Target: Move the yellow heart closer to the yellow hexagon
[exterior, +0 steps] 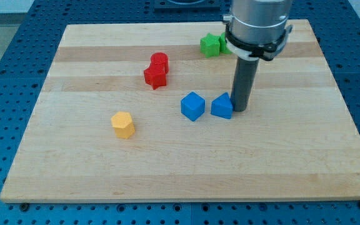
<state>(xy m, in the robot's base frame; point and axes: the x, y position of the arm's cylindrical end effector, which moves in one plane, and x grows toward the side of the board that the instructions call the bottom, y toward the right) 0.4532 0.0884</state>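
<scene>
Two blue blocks (206, 106) (one touching my tip (239, 110)) bar the way toward yellow hexagon (123, 124).

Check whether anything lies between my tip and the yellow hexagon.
Yes. From my tip, two blocks lie on the line to the yellow hexagon: a blue block right beside the tip on the view's left, then a blue cube further left. No yellow heart shows in this view.

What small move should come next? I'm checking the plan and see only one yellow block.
Probably ease my tip toward the view's top right, off the right-hand blue block it stands against. No yellow heart shows; the arm may hide it near the green block. The yellow hexagon sits far to the view's left.
</scene>
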